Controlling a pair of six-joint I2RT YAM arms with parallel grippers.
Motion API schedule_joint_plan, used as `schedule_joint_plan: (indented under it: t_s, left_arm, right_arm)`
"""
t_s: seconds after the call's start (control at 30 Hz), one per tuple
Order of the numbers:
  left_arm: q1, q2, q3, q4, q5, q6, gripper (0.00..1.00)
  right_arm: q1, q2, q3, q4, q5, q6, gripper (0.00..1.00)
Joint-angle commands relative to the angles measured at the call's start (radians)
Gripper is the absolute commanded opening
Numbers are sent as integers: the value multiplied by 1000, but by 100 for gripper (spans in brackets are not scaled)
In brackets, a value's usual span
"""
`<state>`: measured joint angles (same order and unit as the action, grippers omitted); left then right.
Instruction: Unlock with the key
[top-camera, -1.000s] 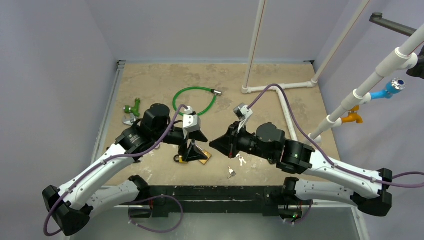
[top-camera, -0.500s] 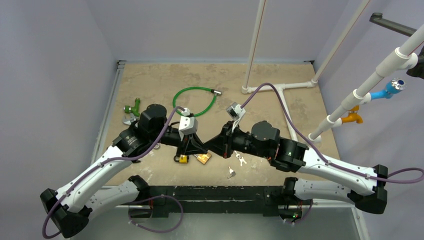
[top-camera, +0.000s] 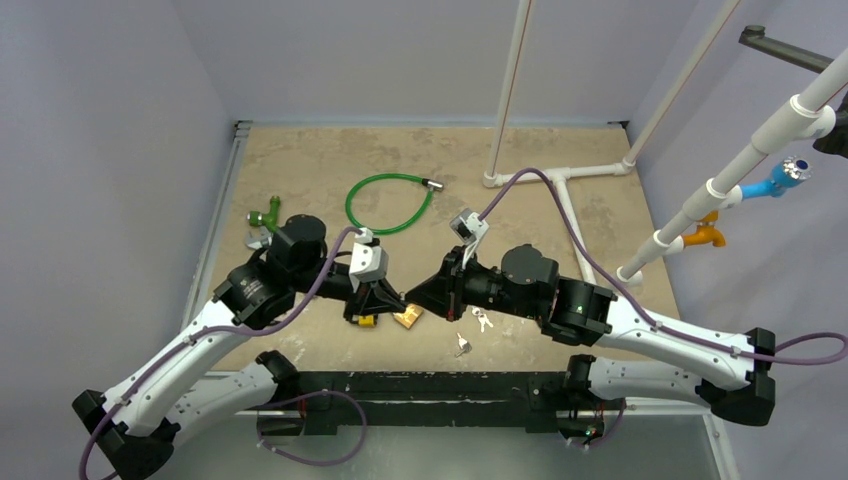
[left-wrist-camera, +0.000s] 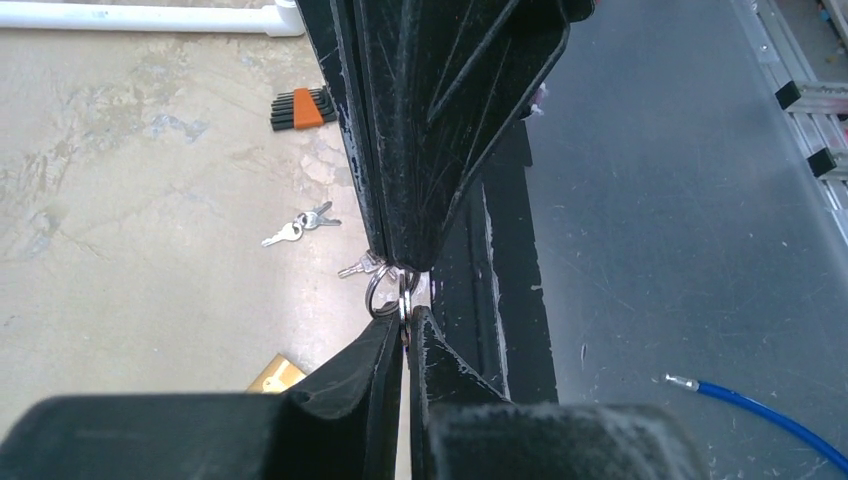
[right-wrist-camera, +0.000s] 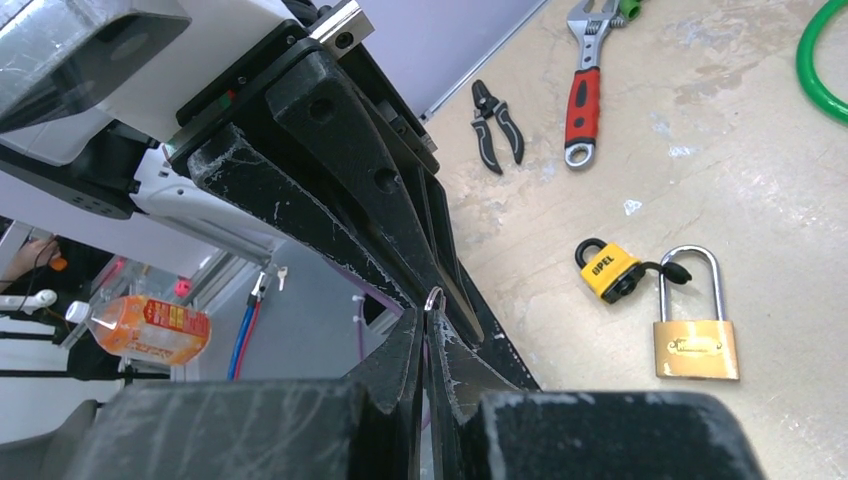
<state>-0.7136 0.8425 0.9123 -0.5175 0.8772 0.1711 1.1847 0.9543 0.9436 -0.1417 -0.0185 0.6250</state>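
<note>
Brass padlock (top-camera: 407, 317) and yellow padlock (top-camera: 366, 320) lie near the front edge of the table (top-camera: 300, 170), under the meeting tips of the left gripper (top-camera: 392, 300) and right gripper (top-camera: 416, 295); bare surface stretches back to a green cable loop (top-camera: 390, 205). The left wrist view shows its fingers pinched narrow on a key ring (left-wrist-camera: 400, 300) beside the black front rail (left-wrist-camera: 495, 290), the right gripper gripping the ring from above. The right wrist view shows its fingers likewise closed on the ring, with both padlocks side by side on open tabletop.
</note>
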Motion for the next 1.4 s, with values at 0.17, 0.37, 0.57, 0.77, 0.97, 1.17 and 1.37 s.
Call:
schedule_joint_plan:
  t_s: [0.17, 0.37, 0.57, 0.77, 0.97, 1.17, 1.37]
  left_arm:
    - [6, -30, 54, -53, -43, 44, 0]
    - [6, -23, 104, -120, 10, 48, 0]
    - [6, -23, 117, -130, 51, 28, 0]
    - [6, -17, 140, -151, 58, 37, 0]
    - [6, -15, 151, -159, 61, 38, 0]
    - [6, -18, 172, -194, 65, 50, 7]
    - [8, -22, 198, -278, 129, 72, 38]
  right_arm:
    - [9, 2, 34, 29, -48, -16, 0]
    - [11, -28, 4, 20, -61, -62, 52]
    - [10, -8, 33, 41, -73, -138, 52]
    - [10, 65, 63, 67, -132, -163, 34]
    - [10, 72, 54, 84, -144, -159, 0]
    - [11, 14, 14, 101, -100, -143, 0]
    - [10, -66, -62, 131, -81, -98, 0]
